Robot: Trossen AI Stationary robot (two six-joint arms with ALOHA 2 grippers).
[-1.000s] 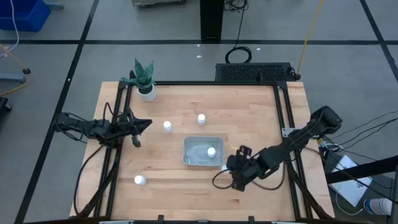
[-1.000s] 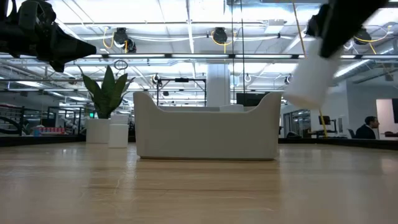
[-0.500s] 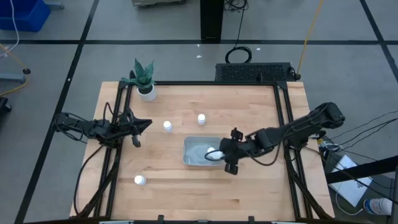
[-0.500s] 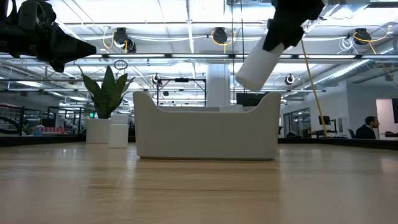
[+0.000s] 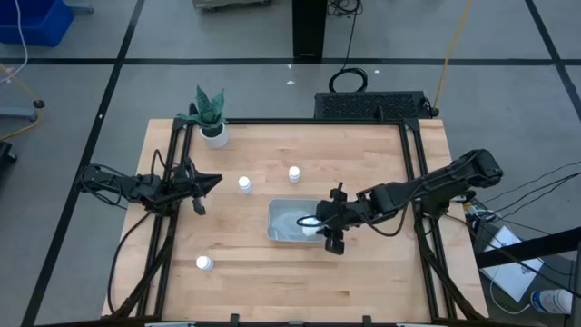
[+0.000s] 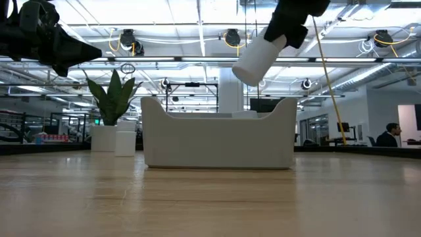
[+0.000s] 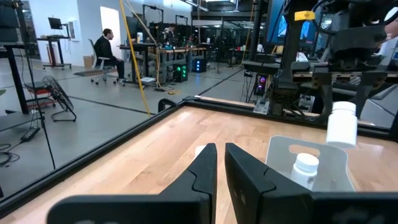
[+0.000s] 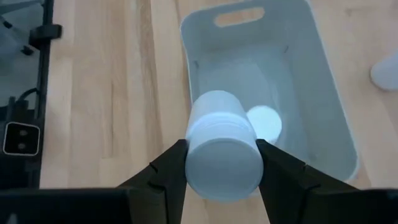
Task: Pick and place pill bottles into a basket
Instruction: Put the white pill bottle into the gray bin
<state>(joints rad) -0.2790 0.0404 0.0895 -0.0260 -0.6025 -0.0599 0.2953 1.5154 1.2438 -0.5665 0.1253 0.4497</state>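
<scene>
The basket (image 5: 289,221), a pale tray, sits mid-table with one pill bottle (image 8: 265,122) standing in it. My right gripper (image 8: 224,155) is shut on another pill bottle (image 6: 255,59), above the basket's right part. Three more bottles stand on the wood: one (image 5: 244,183), another (image 5: 294,173) and a third (image 5: 204,263). My left gripper (image 5: 207,184) waits at the table's left, shut and empty; its fingers (image 7: 208,171) lie close together. My right gripper pinches the bottle's upper, cap end (image 8: 200,155) between its two fingers, one on each side. The fingers slant down from the table's right. The bottle hangs tilted below them (image 6: 247,66), lifted clear above the basket's rim (image 6: 286,108).
A white pot with a green plant (image 5: 212,127) stands at the far left corner. A black frame (image 5: 413,163) runs along the table's sides. Bare wood lies near the front edge. People sit at desks in the room beyond.
My right gripper has carried the bottle from the table's near right toward the left and a little up, ending over the basket's right part. The bottle has stayed tilted and clear of the table.
</scene>
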